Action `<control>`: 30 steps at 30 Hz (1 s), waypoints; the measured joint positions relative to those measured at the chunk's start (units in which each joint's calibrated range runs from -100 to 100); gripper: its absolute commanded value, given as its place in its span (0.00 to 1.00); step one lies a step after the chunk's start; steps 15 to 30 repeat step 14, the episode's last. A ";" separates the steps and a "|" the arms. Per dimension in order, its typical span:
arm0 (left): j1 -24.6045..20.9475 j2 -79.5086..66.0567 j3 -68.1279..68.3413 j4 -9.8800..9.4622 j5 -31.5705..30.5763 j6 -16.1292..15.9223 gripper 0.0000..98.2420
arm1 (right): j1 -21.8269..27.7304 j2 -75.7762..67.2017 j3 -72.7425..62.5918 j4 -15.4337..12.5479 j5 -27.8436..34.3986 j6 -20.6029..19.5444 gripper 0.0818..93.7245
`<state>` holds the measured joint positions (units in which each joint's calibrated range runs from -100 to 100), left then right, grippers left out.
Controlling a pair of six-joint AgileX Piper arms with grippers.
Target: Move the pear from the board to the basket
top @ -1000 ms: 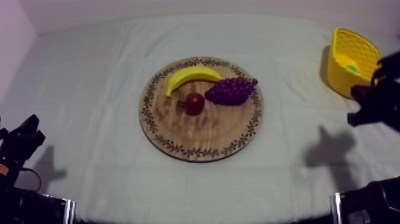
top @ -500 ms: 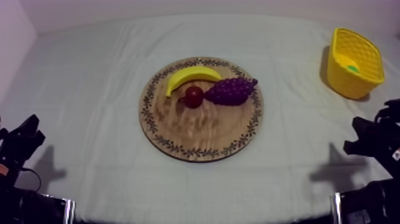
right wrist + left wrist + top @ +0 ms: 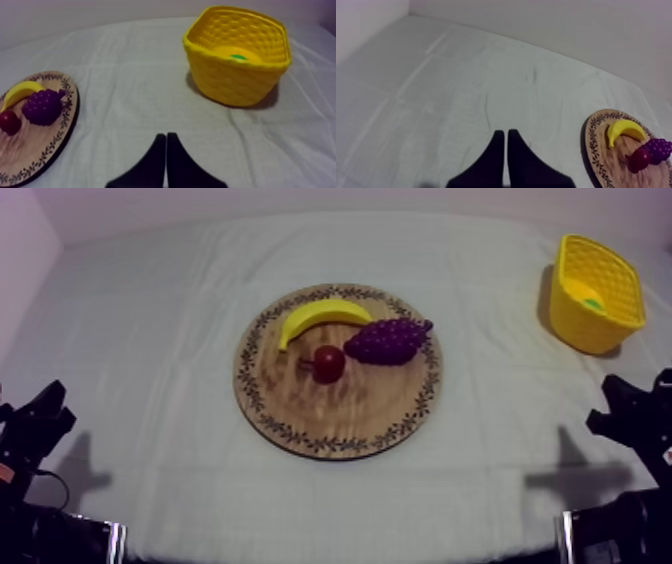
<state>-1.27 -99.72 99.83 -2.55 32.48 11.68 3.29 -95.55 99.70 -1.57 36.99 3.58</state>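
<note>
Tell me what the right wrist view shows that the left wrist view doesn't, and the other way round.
Right wrist view's own: the basket with the pear lying inside it, and the right end effector, shut on nothing, over the cloth. Left wrist view's own: the left end effector, also shut on nothing. Shared: the board carrying the banana, grapes and red fruit, and the cloth around it.
</note>
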 measured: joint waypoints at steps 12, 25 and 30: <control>0.00 0.00 0.00 0.00 0.00 0.00 0.00 | 0.20 -0.07 0.07 0.00 0.00 8.15 0.00; 0.00 0.00 0.00 0.00 0.00 0.00 0.00 | 0.21 -0.07 0.07 0.00 0.00 9.17 0.00; 0.00 0.00 0.00 0.00 0.00 0.00 0.00 | 0.21 -0.07 0.07 0.00 0.00 9.17 0.00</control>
